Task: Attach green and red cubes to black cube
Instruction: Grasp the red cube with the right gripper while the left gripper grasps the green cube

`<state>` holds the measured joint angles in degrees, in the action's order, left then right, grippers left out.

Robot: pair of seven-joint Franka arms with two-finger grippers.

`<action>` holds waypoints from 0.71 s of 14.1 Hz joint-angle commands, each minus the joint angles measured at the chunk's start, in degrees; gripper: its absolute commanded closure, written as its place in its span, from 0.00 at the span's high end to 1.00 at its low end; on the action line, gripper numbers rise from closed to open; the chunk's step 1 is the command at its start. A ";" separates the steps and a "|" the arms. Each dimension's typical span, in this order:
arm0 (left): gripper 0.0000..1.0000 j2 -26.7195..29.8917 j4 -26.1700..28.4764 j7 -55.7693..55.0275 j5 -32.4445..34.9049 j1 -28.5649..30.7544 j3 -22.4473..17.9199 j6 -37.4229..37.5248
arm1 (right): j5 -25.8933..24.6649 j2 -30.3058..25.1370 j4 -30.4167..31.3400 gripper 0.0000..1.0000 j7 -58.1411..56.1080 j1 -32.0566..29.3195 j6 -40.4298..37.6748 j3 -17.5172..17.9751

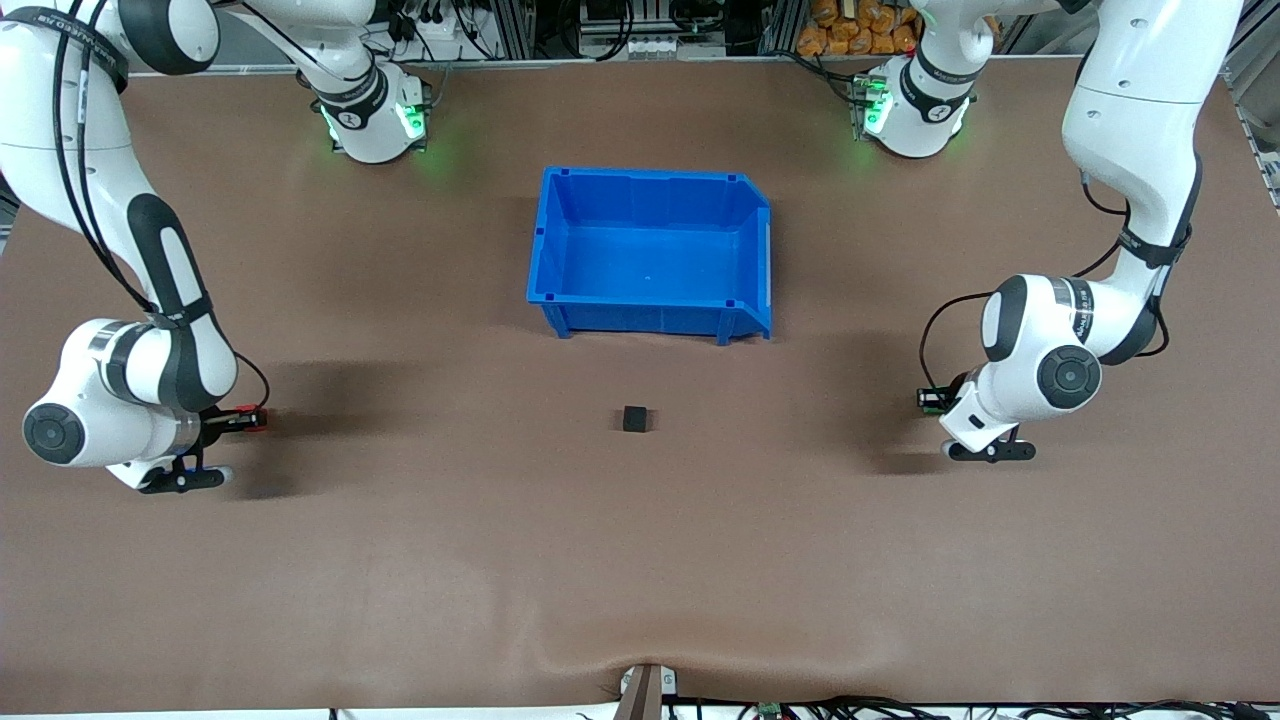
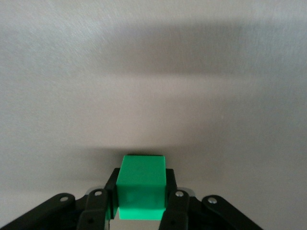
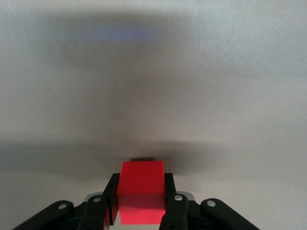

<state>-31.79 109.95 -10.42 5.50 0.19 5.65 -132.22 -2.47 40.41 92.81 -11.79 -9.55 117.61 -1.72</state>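
The black cube (image 1: 634, 418) sits alone on the brown table, nearer the front camera than the blue bin. At the right arm's end of the table my right gripper (image 1: 246, 419) is low at the surface, shut on the red cube (image 1: 258, 419). The right wrist view shows the red cube (image 3: 141, 199) clamped between the black fingers (image 3: 169, 189). At the left arm's end my left gripper (image 1: 932, 399) is also low, shut on the green cube (image 1: 925, 398). In the left wrist view the green cube (image 2: 141, 187) fills the gap between the fingers (image 2: 171, 184).
An empty blue bin (image 1: 553, 250) stands mid-table, farther from the front camera than the black cube. Bare brown tabletop lies between each gripper and the black cube. A small clamp (image 1: 645, 690) sits at the table's front edge.
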 commanded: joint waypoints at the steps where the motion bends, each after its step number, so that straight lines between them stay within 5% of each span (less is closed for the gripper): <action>1: 0.00 0.41 -3.67 -7.30 0.12 -0.36 0.06 1.52 | 4.47 -1.12 -4.19 0.00 11.48 2.07 -8.06 1.01; 4: 0.00 0.23 -6.41 -21.61 0.21 -1.50 0.06 1.61 | 5.98 -1.30 -11.49 0.00 31.41 7.34 -21.07 1.10; 10: 0.00 0.94 -9.92 -42.02 -0.75 -2.47 0.58 2.05 | 16.50 -2.27 -12.92 0.00 75.02 23.16 -21.81 1.28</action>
<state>-31.71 101.42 -47.10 5.39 -2.13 5.95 -131.89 10.04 38.75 79.66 53.13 9.82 95.70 0.24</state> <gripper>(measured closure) 0.608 0.599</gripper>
